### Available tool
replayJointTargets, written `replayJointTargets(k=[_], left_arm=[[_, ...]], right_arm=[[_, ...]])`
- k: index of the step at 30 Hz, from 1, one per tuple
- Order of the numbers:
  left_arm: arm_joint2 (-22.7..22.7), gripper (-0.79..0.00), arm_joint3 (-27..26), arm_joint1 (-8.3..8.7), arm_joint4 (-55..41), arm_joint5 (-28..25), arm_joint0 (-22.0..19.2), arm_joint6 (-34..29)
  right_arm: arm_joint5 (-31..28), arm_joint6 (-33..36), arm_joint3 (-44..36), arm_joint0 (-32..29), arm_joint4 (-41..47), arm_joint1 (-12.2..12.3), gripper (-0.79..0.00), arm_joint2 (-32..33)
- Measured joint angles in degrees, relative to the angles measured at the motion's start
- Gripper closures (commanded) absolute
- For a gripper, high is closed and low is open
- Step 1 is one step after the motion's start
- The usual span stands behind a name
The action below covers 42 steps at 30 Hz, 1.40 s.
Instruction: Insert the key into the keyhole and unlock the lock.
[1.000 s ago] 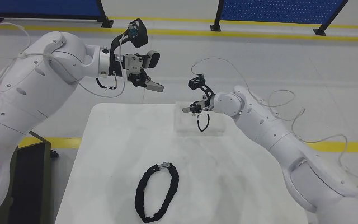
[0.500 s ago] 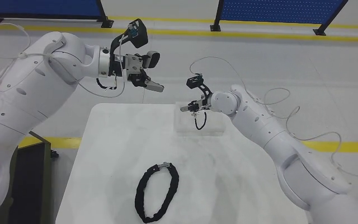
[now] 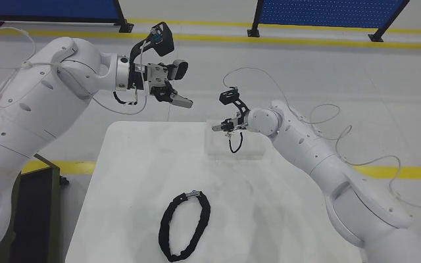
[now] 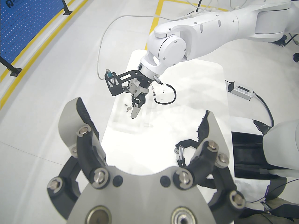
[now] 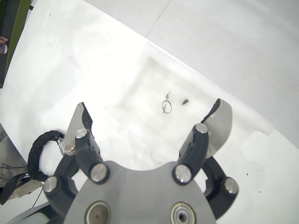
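White table (image 3: 131, 171), key (image 5: 166, 104) in tray (image 5: 179, 65), below spread right claw (image 5: 150, 106)

There was one white rounded surface (image 3: 131, 177), one black fabric-sleeved loop lock (image 3: 185, 225), one shallow translucent tray (image 3: 255, 150), one small metal key on a wire ring (image 5: 166, 106), one tiny dark piece (image 5: 185, 102), and two grippers, the left gripper (image 4: 142, 110) and the right gripper (image 5: 149, 104).

A white bench (image 3: 131, 171) with rounded corners carries a black fabric-sleeved loop lock (image 3: 204, 212) near its front and a shallow translucent rectangular tray (image 3: 253, 152) at its far edge, well apart. A small metal key on a ring (image 5: 166, 104) lies in the tray.
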Motion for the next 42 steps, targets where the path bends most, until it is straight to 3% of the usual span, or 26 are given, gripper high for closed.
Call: replayJointTargets(k=[4,18,20,29,32,42], left_arm=[[0.00,-0.785,0.00,0.00,0.00,0.00,0.00,0.00],[0.00,-0.785,0.00,0.00,0.00,0.00,0.00,0.00],[0.00,-0.785,0.00,0.00,0.00,0.00,0.00,0.00],[0.00,-0.785,0.00,0.00,0.00,0.00,0.00,0.00],[0.00,-0.785,0.00,0.00,0.00,0.00,0.00,0.00],[0.00,-0.785,0.00,0.00,0.00,0.00,0.00,0.00]], right_arm=[[3.27,0.93,0.21,-1.04,-0.74,-0.74,-0.785,0.17],[1.20,1.47,9.70,-1.33,-3.06,-6.66,-0.785,-1.88],[0.75,0.81,11.52,-1.16,-3.43,-7.44,-0.677,-1.89],[0.82,-1.15,18.06,-0.11,-4.57,-9.97,-0.514,-1.23],[0.96,-1.41,19.50,0.16,-5.09,-10.68,-0.391,-1.07],[2.20,-3.01,22.37,0.20,-7.57,-13.09,-0.323,-1.02]])
